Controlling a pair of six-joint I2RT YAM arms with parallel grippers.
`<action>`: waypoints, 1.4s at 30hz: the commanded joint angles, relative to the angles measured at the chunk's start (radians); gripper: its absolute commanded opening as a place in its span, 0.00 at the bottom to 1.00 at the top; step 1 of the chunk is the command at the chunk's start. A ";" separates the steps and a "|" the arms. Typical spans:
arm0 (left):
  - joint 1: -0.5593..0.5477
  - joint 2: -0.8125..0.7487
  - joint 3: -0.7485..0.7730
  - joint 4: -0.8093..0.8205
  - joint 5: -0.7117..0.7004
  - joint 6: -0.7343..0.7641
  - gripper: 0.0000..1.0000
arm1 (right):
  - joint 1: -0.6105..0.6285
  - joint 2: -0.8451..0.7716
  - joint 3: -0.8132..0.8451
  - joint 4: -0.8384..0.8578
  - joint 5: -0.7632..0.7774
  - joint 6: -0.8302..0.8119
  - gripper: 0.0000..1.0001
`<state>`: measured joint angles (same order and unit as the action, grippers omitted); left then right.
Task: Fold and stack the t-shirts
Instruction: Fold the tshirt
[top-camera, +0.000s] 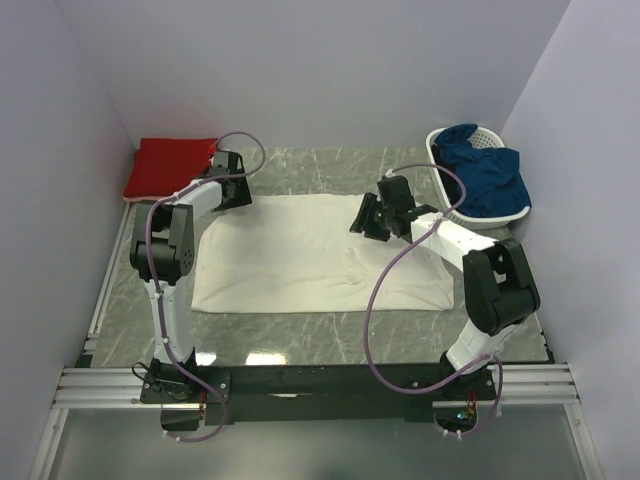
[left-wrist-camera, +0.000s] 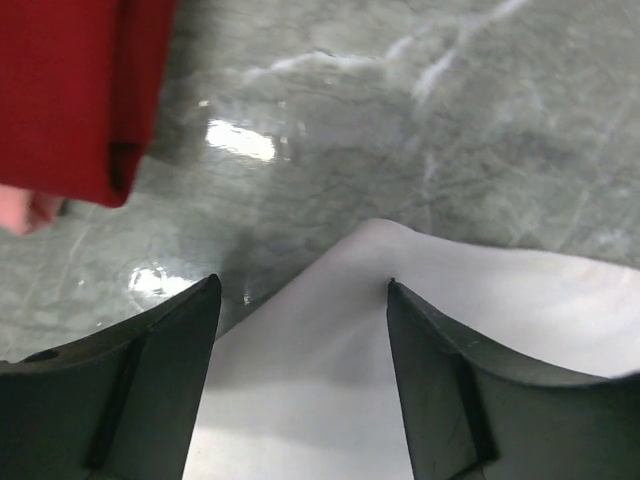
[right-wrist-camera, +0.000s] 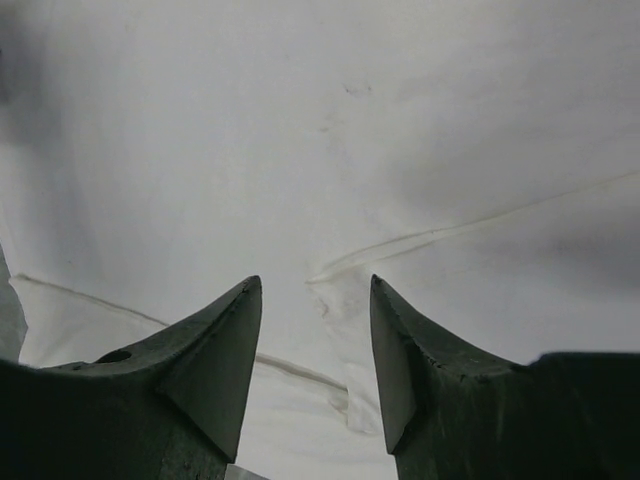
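Note:
A large cream t-shirt (top-camera: 320, 260) lies spread flat as a wide rectangle in the middle of the table. A folded red t-shirt (top-camera: 170, 165) rests at the back left corner, and in the left wrist view a bit of pale pink cloth (left-wrist-camera: 20, 212) peeks from under the red t-shirt (left-wrist-camera: 70, 90). My left gripper (top-camera: 238, 188) hovers over the cream shirt's back left corner (left-wrist-camera: 380, 300) with its jaws open (left-wrist-camera: 303, 282), the corner lying flat between them. My right gripper (top-camera: 365, 218) is over the cream shirt's right half, open (right-wrist-camera: 315, 280) above a seam and small wrinkles (right-wrist-camera: 400, 245).
A white slatted basket (top-camera: 440, 140) stands at the back right with dark blue cloth (top-camera: 490, 175) spilling over its rim. Grey marble tabletop (top-camera: 310, 165) shows behind the cream shirt. Walls close in on the left, back and right.

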<state>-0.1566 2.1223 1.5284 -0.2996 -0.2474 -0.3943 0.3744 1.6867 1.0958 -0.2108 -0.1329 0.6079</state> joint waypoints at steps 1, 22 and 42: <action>0.008 0.004 0.045 0.030 0.111 0.054 0.71 | -0.008 -0.058 -0.016 0.005 0.004 -0.019 0.54; -0.037 -0.223 -0.158 0.105 0.316 -0.001 0.01 | -0.009 -0.194 -0.103 0.007 0.038 -0.014 0.52; -0.264 -0.485 -0.528 0.241 0.255 -0.109 0.44 | -0.011 -0.306 -0.238 0.033 0.038 -0.016 0.52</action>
<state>-0.4149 1.7344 1.0084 -0.1154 0.0429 -0.4904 0.3702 1.4303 0.8608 -0.2100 -0.1158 0.6044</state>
